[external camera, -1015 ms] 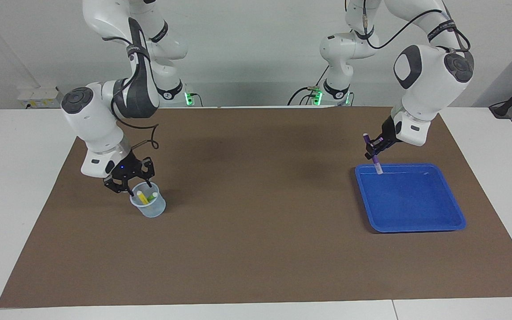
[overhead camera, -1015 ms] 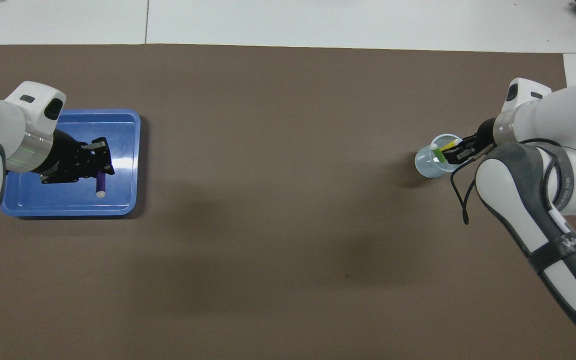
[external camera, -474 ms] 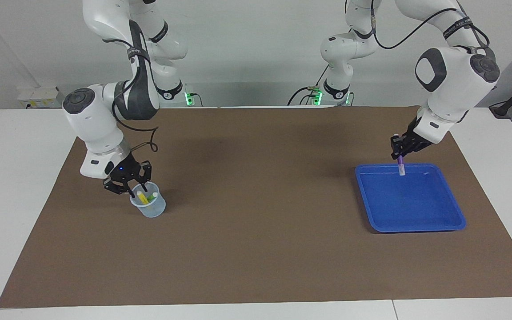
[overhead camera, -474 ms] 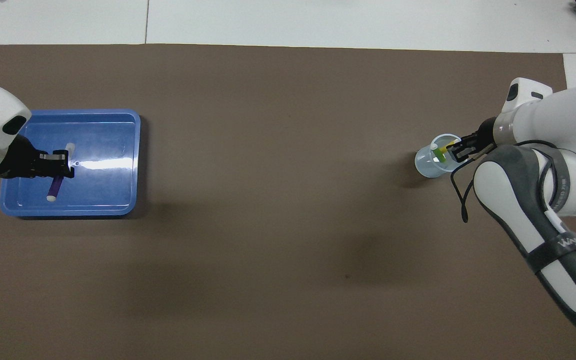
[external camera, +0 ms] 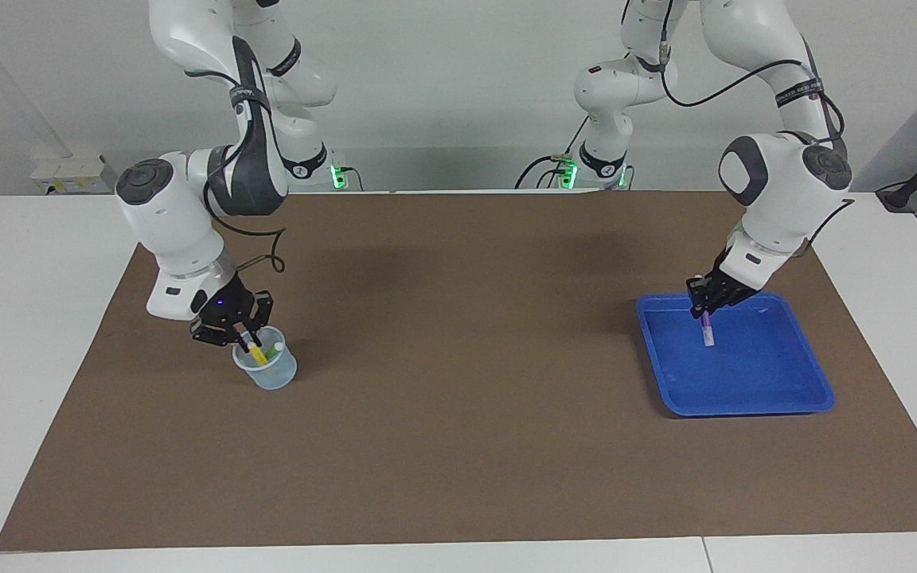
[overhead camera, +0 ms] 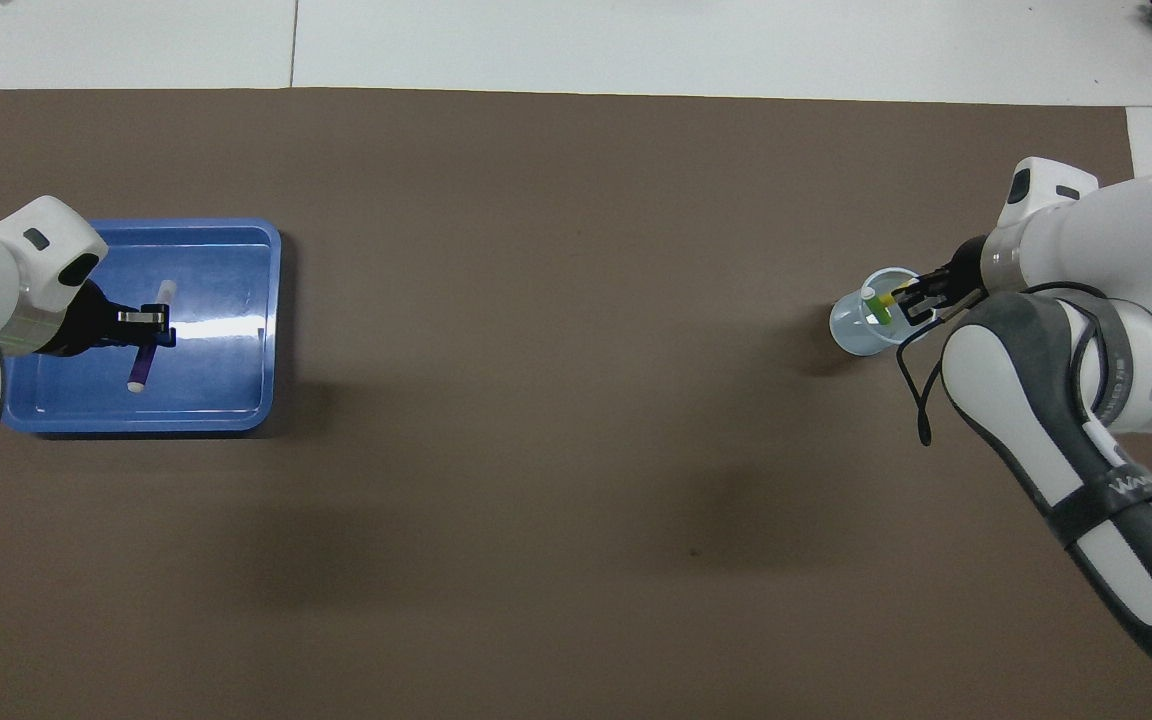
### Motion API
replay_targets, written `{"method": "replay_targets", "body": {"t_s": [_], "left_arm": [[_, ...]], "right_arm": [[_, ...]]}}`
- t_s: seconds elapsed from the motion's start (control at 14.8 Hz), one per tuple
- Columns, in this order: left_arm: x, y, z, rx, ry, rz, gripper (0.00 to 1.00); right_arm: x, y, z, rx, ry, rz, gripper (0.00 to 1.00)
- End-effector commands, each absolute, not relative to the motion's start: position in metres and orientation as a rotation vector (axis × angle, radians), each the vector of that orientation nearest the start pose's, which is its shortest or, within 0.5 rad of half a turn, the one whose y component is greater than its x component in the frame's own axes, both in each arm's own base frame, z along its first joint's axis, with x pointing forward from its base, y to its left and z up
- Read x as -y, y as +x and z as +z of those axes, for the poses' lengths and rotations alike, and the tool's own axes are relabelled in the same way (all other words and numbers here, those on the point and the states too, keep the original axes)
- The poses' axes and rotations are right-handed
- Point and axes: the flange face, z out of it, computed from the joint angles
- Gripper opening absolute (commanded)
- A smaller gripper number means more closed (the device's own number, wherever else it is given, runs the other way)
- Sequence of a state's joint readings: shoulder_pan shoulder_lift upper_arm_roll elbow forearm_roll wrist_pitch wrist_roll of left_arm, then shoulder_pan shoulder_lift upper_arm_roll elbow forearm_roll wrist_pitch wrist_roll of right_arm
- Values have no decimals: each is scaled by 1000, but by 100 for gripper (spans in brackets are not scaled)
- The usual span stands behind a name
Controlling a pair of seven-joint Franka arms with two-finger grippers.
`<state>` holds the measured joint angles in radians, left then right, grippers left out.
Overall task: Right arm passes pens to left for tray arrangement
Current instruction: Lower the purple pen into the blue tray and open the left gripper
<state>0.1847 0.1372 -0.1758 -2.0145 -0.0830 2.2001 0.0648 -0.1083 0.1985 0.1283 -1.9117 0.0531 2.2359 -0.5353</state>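
Purple pen (external camera: 706, 325), clamped in the left gripper (external camera: 708, 305), hangs low over the blue tray (external camera: 813, 391): placing step, release calls for lowering it flat. Yellow pen (external camera: 252, 352) and green pen (external camera: 271, 351) stand in the clear cup (external camera: 271, 374), where the right gripper (external camera: 241, 337) dips, its grip unclear.

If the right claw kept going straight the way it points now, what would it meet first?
Most likely the yellow pen standing in the translucent cup: the right claw points down into the cup's mouth, right over that pen. Whether it already touches the pen, I cannot tell.
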Motion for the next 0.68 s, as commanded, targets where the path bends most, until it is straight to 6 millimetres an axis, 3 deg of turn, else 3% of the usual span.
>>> {"method": "replay_targets", "body": {"t_s": [0.0, 0.2, 0.41, 0.61], "left_arm": [[-4, 595, 363, -40, -3221, -128, 0], [-3, 599, 341, -29, -3228, -124, 0], [2, 606, 322, -32, -3230, -169, 0], [5, 606, 316, -33, -3232, -169, 0]], "right_arm": [[-7, 616, 405, 834, -3003, -231, 0], [0, 620, 417, 821, -3004, -218, 0], [-1, 621, 463, 819, -2994, -148, 0], [5, 611, 512, 774, -2983, -93, 0]]}}
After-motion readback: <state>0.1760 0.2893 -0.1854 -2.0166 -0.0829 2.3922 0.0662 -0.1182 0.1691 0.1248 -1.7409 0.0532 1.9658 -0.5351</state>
